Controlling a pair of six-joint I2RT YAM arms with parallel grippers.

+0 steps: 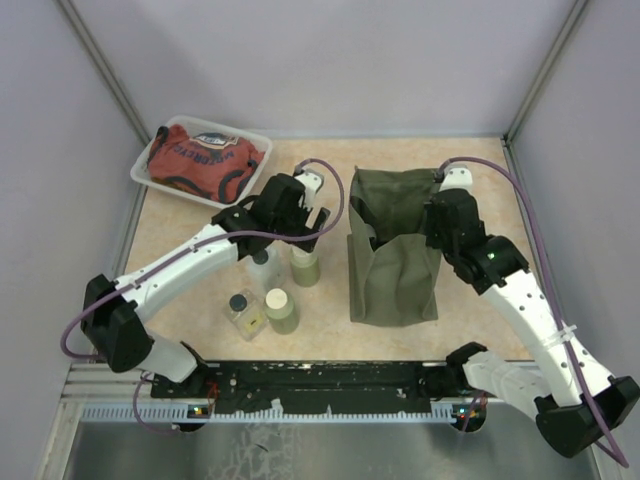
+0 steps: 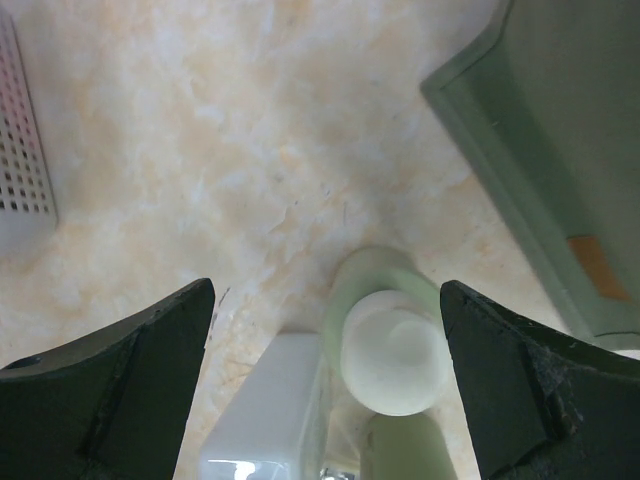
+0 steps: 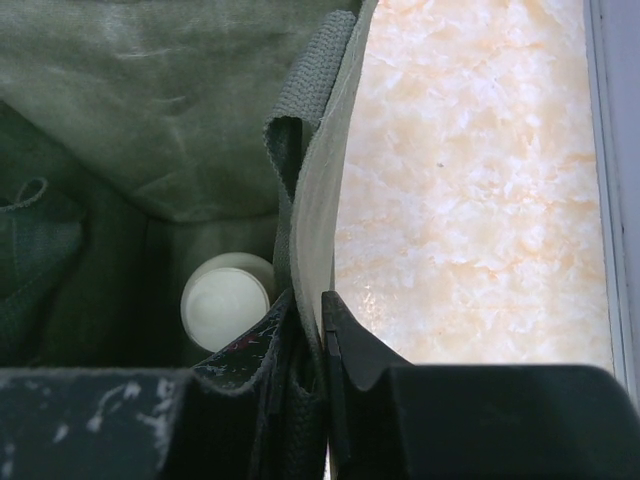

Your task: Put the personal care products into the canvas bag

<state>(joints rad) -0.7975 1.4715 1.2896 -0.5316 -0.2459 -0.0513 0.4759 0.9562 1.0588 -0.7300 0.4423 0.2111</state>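
Observation:
The olive-green canvas bag (image 1: 392, 262) stands upright right of centre. My right gripper (image 1: 438, 216) is shut on its right rim (image 3: 312, 190), one finger inside and one outside. A cream-topped bottle (image 3: 225, 300) stands inside the bag. My left gripper (image 1: 311, 226) is open, directly above an olive-green bottle with a cream cap (image 1: 305, 266). In the left wrist view the cap (image 2: 395, 350) lies between the fingers, nearer the right one, untouched. A clear bottle (image 1: 262, 270) stands just left of it. A dark-capped clear bottle (image 1: 241, 312) and a second olive-green bottle (image 1: 281, 311) stand nearer me.
A clear plastic tray (image 1: 143, 172) holding a red printed cloth (image 1: 205, 160) sits at the back left. The bag's side (image 2: 560, 150) is close to the right of my left gripper. Cage posts and walls surround the table.

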